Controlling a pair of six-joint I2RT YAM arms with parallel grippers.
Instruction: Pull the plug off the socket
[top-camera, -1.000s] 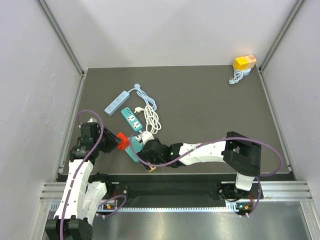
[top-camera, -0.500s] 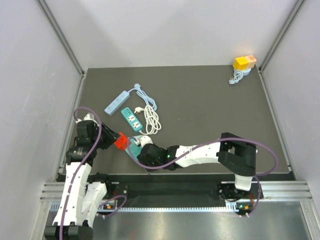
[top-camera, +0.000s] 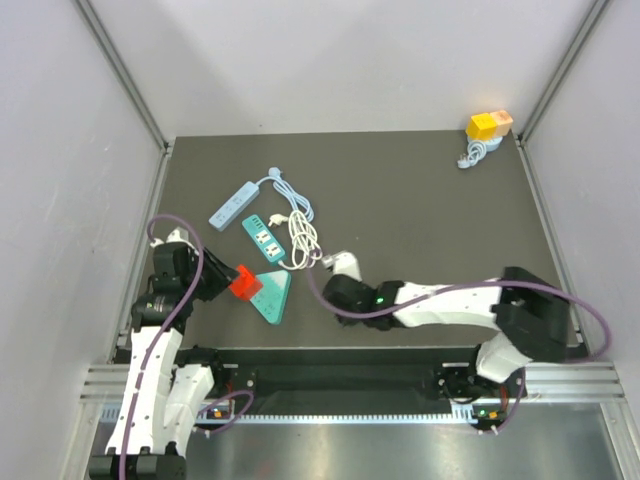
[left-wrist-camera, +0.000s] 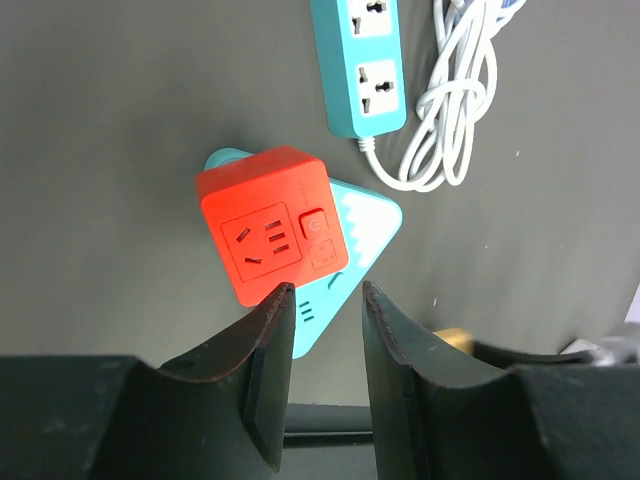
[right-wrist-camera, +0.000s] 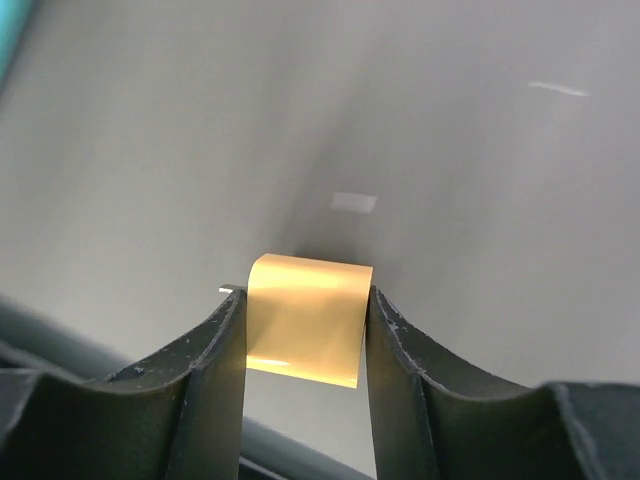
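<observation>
Plug (right-wrist-camera: 308, 318) (we take the yellow piece for it) sits clenched btwn the right jaws, one finger on each side. It's held over bare bench (top-camera: 420, 210) w/ no socket touching it in the right wrist view. We can't see any pins, so calling it the plug is a judgement.

From above, the right arm (top-camera: 440, 305) ends to the right of the teal triangle socket (top-camera: 272, 297), apart from it. So we judge the pull itself done, i.e. plug and socket not joined. Left to do, prob.: set the plug down & let go.

The left jaws stand parted w/ nothing btwn them, at the near edge of the red cube socket (left-wrist-camera: 272, 222). That cube seems seated on a corner of the triangle socket. We can't tell if a fingertip touches the cube.

Containers: no box, tray or bin in view. The closest thing is the outlets. The cube's top face shows bare slots, and the two outlets we see on the teal strip (left-wrist-camera: 365, 60) have nothing plugged in. White cord coil (left-wrist-camera: 455, 110) lies just beside that strip. Yellow-orange block (top-camera: 489, 124) sits well apart, in the back right corner.
</observation>
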